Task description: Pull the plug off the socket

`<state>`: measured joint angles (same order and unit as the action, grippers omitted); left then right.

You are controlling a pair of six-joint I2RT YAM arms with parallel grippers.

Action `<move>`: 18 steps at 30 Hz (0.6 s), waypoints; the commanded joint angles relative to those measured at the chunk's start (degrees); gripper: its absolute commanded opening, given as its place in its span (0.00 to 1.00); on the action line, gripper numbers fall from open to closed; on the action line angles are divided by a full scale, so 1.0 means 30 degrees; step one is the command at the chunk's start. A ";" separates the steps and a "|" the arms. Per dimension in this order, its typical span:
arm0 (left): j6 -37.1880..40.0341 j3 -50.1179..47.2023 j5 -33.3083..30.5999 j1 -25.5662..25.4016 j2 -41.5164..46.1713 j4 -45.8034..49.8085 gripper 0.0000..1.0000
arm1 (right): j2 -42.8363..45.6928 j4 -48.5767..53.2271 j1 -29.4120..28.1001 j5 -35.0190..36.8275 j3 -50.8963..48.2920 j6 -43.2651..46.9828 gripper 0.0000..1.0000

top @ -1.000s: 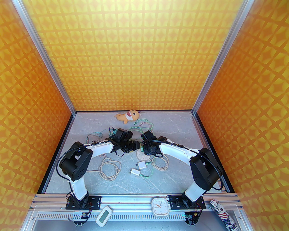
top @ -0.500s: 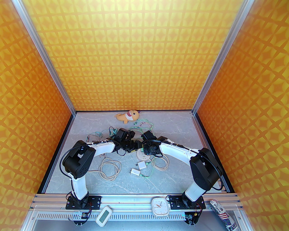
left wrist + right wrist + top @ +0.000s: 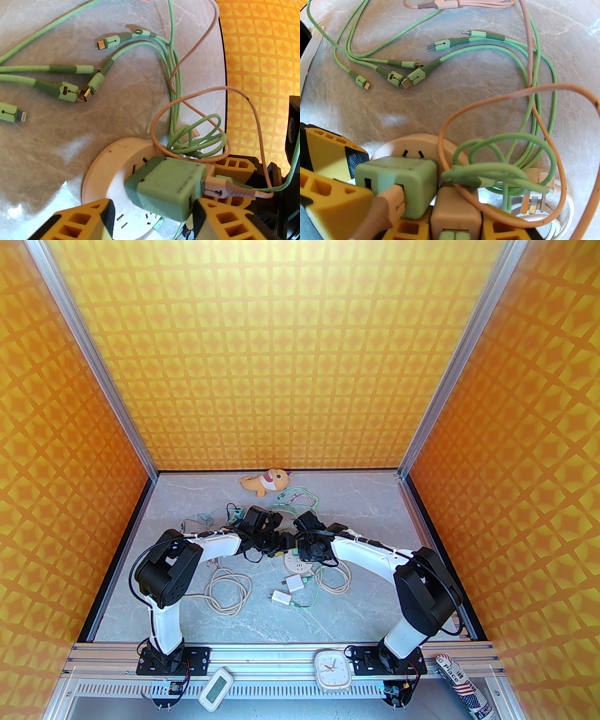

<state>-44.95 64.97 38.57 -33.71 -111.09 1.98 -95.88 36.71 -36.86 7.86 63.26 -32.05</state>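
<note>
A green cube plug point(image 3: 166, 187) sits in the round white socket point(image 3: 100, 168), with a pink cable end pushed into its side. My left gripper point(image 3: 152, 211) is open, and its yellow fingers point(image 3: 82, 222) straddle the plug; a small gap shows at the left pad. In the right wrist view the green plug point(image 3: 398, 185) stands beside a beige plug point(image 3: 455, 211). My right gripper point(image 3: 455, 225) is shut on that beige plug. From above, the left gripper point(image 3: 281, 544) and the right gripper point(image 3: 300, 551) meet over the socket point(image 3: 294, 563).
Loose green charging cables point(image 3: 70, 89) and a pink cable point(image 3: 511, 98) lie around and over the socket. Two white chargers point(image 3: 294, 584) and a beige cable coil point(image 3: 229, 589) lie nearer the front. A plush toy point(image 3: 262, 482) sits by the back wall.
The left arm has swung to the right, bringing its gripper closer in over the socket. The right arm has stayed still.
</note>
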 commanded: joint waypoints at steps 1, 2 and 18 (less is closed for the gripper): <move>0.0362 -0.0217 -0.2395 -0.0503 -0.1569 0.3146 0.59 | -0.0297 -0.0039 -0.0544 0.1145 0.0357 0.0137 0.26; 0.0335 -0.0116 -0.2451 -0.0552 -0.1639 0.3235 0.59 | -0.0326 -0.0026 -0.0749 0.1362 0.0404 0.0111 0.26; 0.0393 -0.0093 -0.3502 -0.0770 -0.2148 0.4878 0.57 | 0.0664 -0.1129 -0.1005 0.1304 -0.0697 -0.0115 0.25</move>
<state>-44.77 67.83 38.30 -34.13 -112.20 6.39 -95.55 35.73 -39.24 12.27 62.33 -33.32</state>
